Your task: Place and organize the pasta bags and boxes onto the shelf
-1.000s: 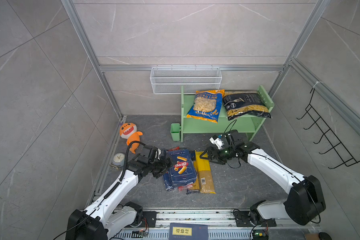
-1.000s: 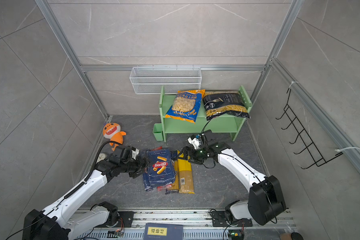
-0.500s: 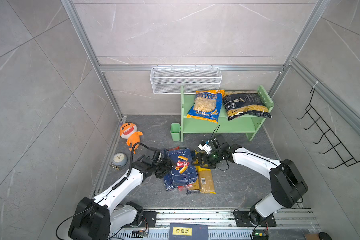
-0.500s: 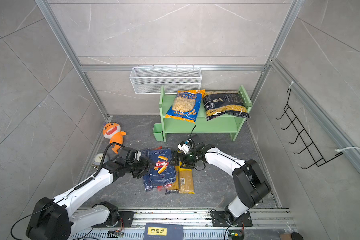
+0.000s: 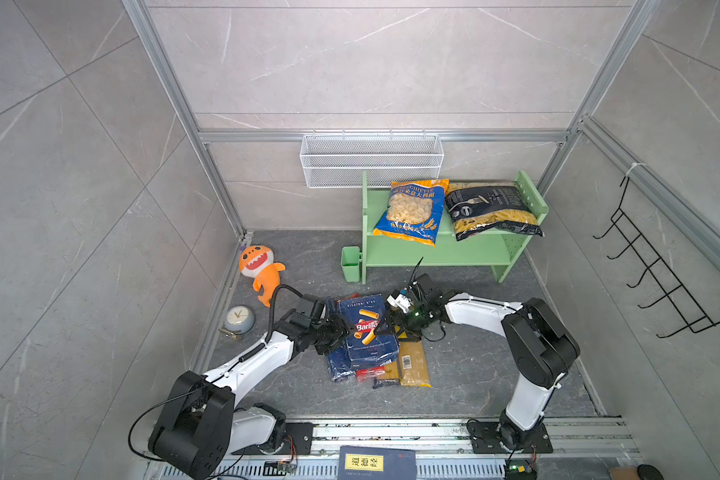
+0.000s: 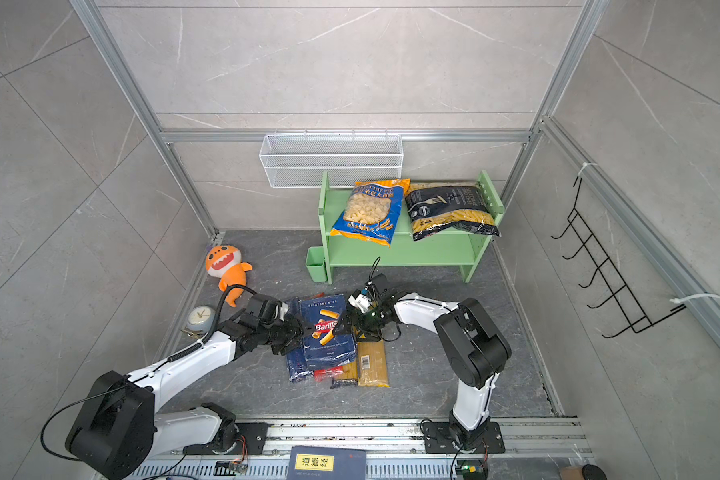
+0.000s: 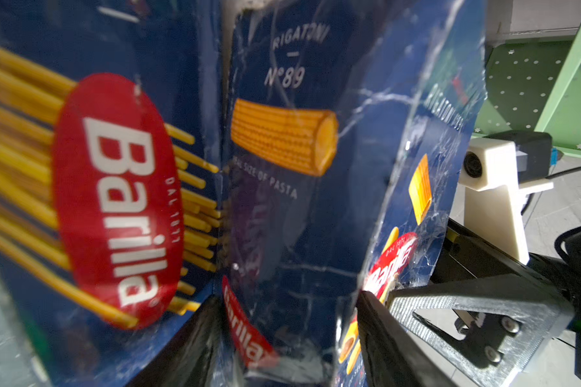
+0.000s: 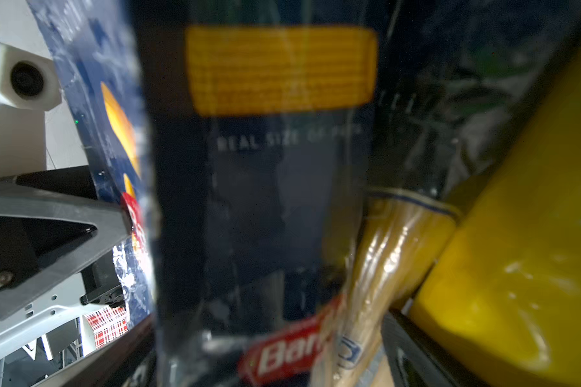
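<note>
The rigatoni box point(image 5: 368, 328) lies flat on a heap of long spaghetti packs point(image 5: 412, 363), about midway across the bench point(image 5: 474, 374) and nearer its front edge. My left fingers point(image 7: 383, 335) straddle the box's left side, one touching its printed face and the other below it. Whether they truly pinch it I cannot tell. My right fingers point(image 8: 406, 351) stand spread wide around the box's right side. The shelf point(image 5: 433, 253) stands along the back edge, toward the right back corner. On its top tier the orecchiette bag point(image 5: 412, 212) and the penne bag point(image 5: 491, 212) lie side by side.
</note>
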